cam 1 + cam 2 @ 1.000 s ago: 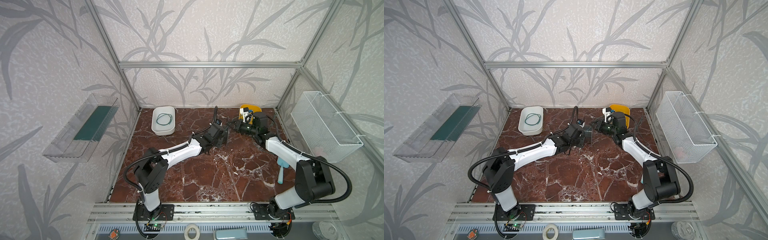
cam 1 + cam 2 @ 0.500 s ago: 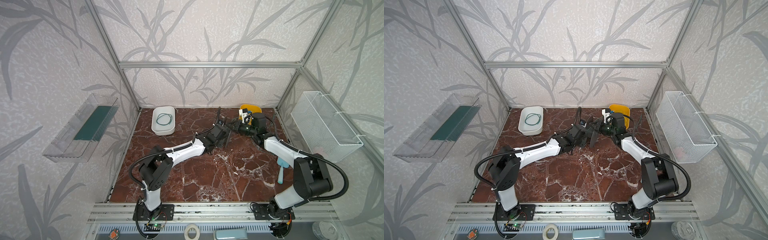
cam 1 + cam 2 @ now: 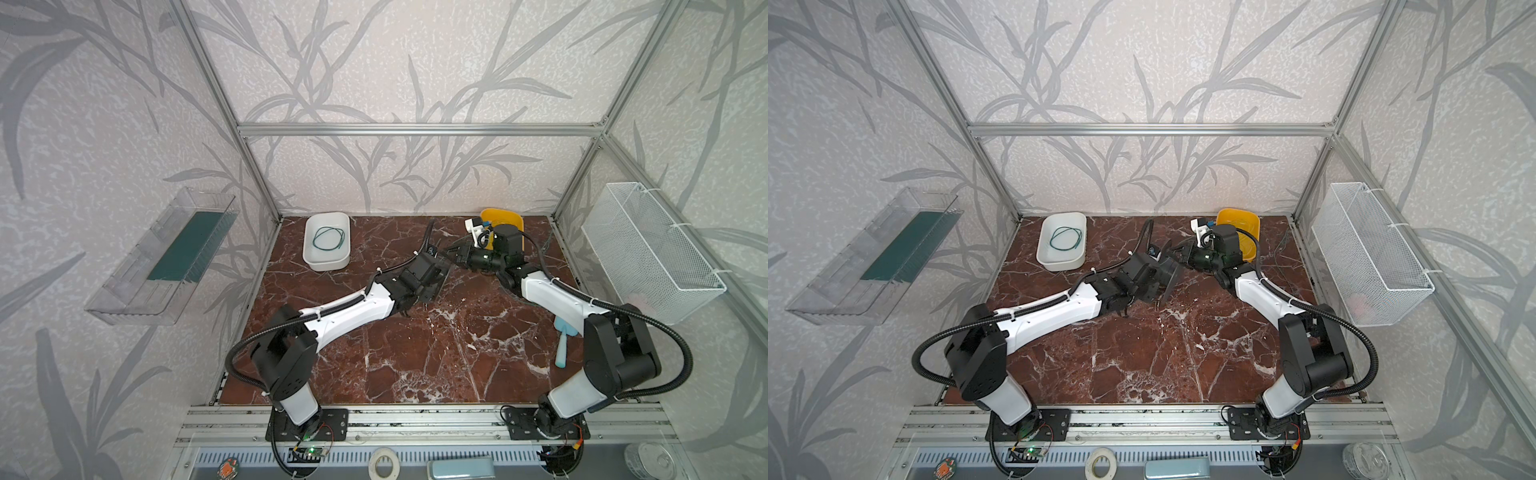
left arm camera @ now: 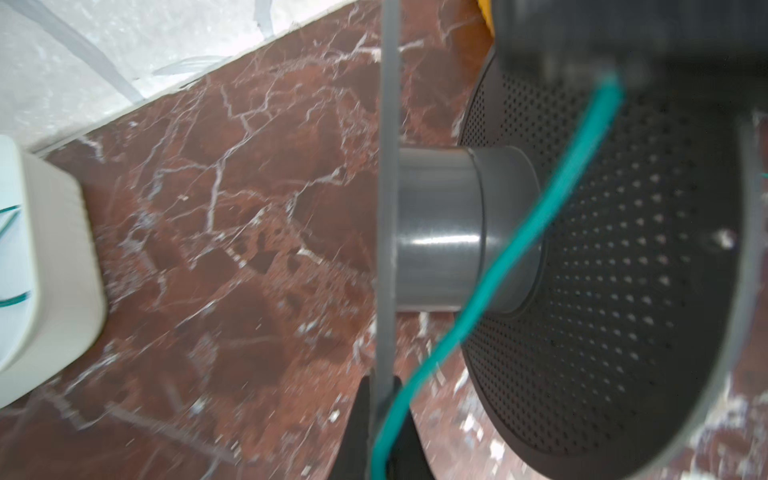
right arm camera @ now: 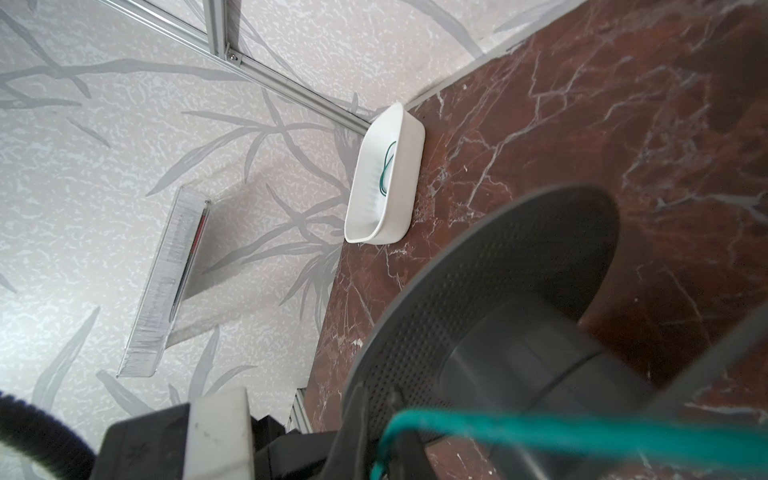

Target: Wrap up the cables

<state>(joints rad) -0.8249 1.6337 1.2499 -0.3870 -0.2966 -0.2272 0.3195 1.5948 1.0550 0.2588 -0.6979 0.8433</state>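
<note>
The cables are found in two places: one (image 4: 492,280) is stretched across the spool (image 4: 602,249) held up between the arms at the back-middle of the marble table (image 3: 415,353), and a second cable (image 3: 316,242) lies coiled in the white tub (image 3: 309,257) at the back left. The left gripper (image 4: 382,399) is clenched on the rim of the spool's thin flange (image 4: 388,124). The cable runs down to the same pinch, though whether it is caught there cannot be made out. From there it is led slantwise over the grey hub (image 4: 436,232) and up to the right gripper (image 5: 376,415), which is set just beside the spool, toward the back right. In the right wrist view the cable is seen to issue from between that gripper's fingers, but whether it is pinched or let slack cannot be told. The hub's axis appears to be laid roughly level, from one arm's side toward the other's, so a turn is judged to need the cable carried round the hub, across that axis. The right gripper is the one placed for it, the left being taken up with the spool
</note>
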